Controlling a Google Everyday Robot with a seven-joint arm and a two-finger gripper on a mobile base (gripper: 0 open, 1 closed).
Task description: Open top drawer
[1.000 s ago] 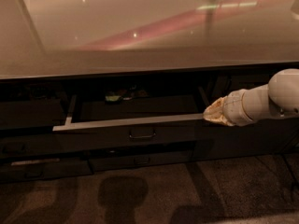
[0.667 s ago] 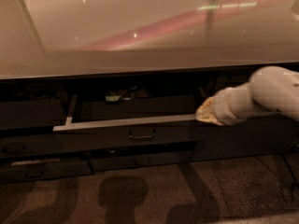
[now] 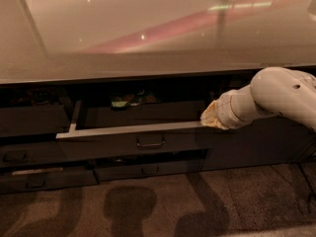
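Parked gripper point(image 3: 210, 118) at right front corner of top drawer point(image 3: 133, 143) (grasp state: couldn't tell); might have slipped off, leaving drawer half-open.

One camera looked down over the desk point(image 3: 148, 38) from its front, fairly near. The hand point(image 3: 211, 116) sat right of centre.

Desk point(image 3: 148, 31); claw point(image 3: 207, 118) at top drawer point(image 3: 106, 143)
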